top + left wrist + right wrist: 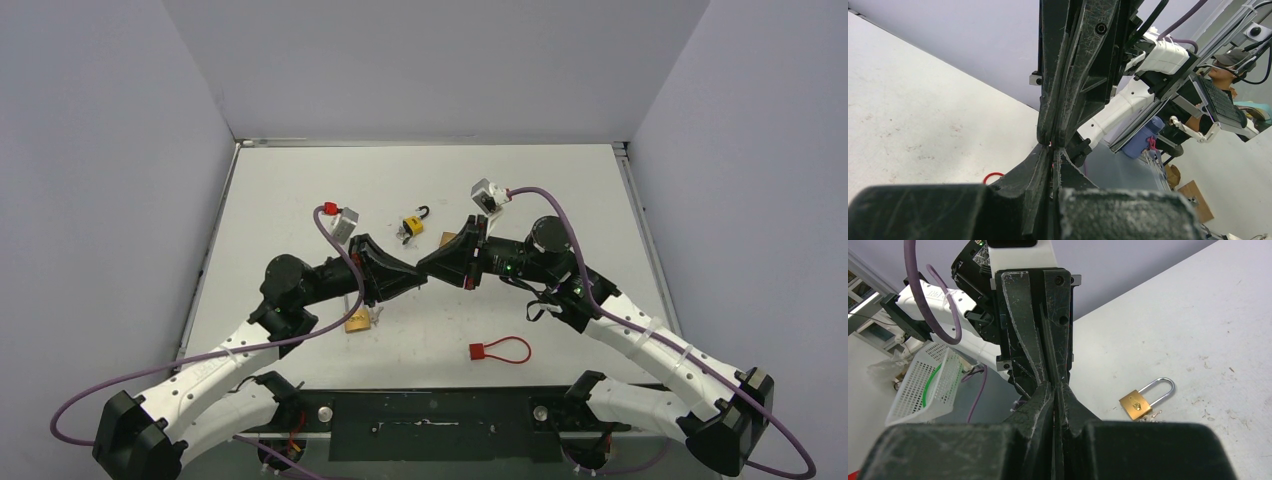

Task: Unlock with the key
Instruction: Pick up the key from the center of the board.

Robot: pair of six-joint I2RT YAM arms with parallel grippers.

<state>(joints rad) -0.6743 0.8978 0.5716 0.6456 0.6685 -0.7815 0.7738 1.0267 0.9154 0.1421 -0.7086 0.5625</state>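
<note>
Two black robot arms meet tip to tip near the middle of a white table [560, 190]. The left gripper [408, 277] and right gripper [432, 266] each have their jaws pressed together; whether anything thin is pinched there cannot be told. A brass padlock [357, 322] with a silver shackle lies flat left of centre, toward the near edge, just beside the left arm. A yellow padlock [412, 226] sits beyond the grippers, toward the far edge. A red cable lock [500, 350] lies near the near edge.

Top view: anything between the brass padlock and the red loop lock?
No. Bare white tabletop between brass padlock and red loop lock, top external view.
</note>
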